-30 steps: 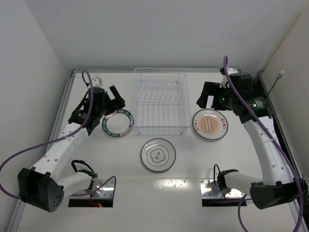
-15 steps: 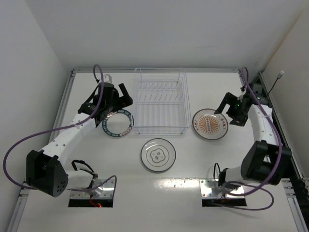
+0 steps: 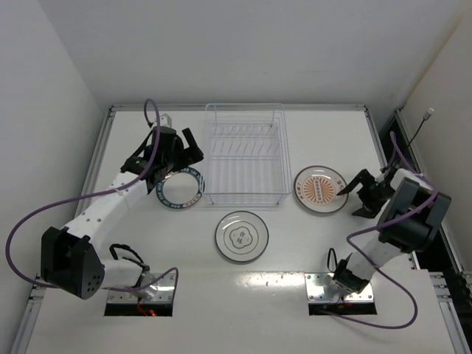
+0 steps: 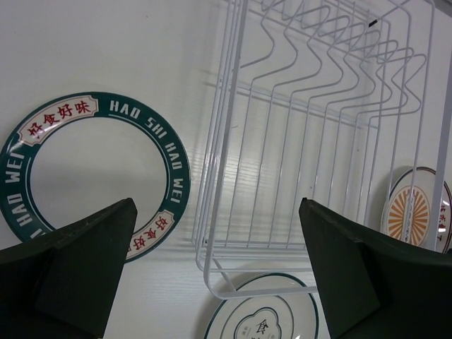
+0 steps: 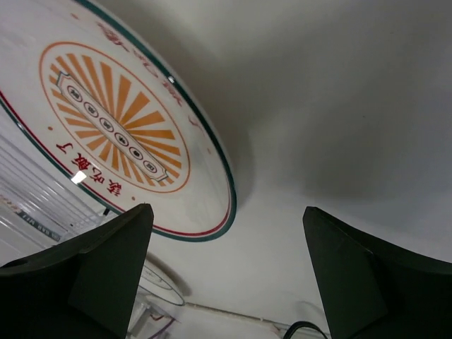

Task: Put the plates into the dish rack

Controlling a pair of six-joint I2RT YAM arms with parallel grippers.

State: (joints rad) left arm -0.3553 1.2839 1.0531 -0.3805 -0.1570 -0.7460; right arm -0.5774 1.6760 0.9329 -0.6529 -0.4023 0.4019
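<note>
The left gripper [image 3: 192,148], fingers spread wide and holding nothing, hovers by the far edge of the teal lettered plate [image 3: 180,187], close to the left wall of the dish rack [image 3: 245,194]. The right gripper [image 3: 353,198] is also spread wide and empty. It sits low at the right edge of the orange sunburst plate [image 3: 320,189]; I cannot tell whether it touches the rim.

All three plates lie flat on the white table [image 3: 295,254], none in the rack. The teal one is just left of the rack, the sunburst one just right, and the white plate with a thin dark ring [image 3: 241,236] is in front of it.

The right wrist view shows the sunburst plate [image 5: 116,127] glossy, with a shallow raised rim. The plates look rigid, smooth and probably slippery, likely breakable if dropped. Lying flat, each seems best taken by its rim, one finger slipped under the edge.

From the left wrist view, the rack [image 4: 226,141] is thin white wire with zigzag dividers, which would hold plates standing on edge.
</note>
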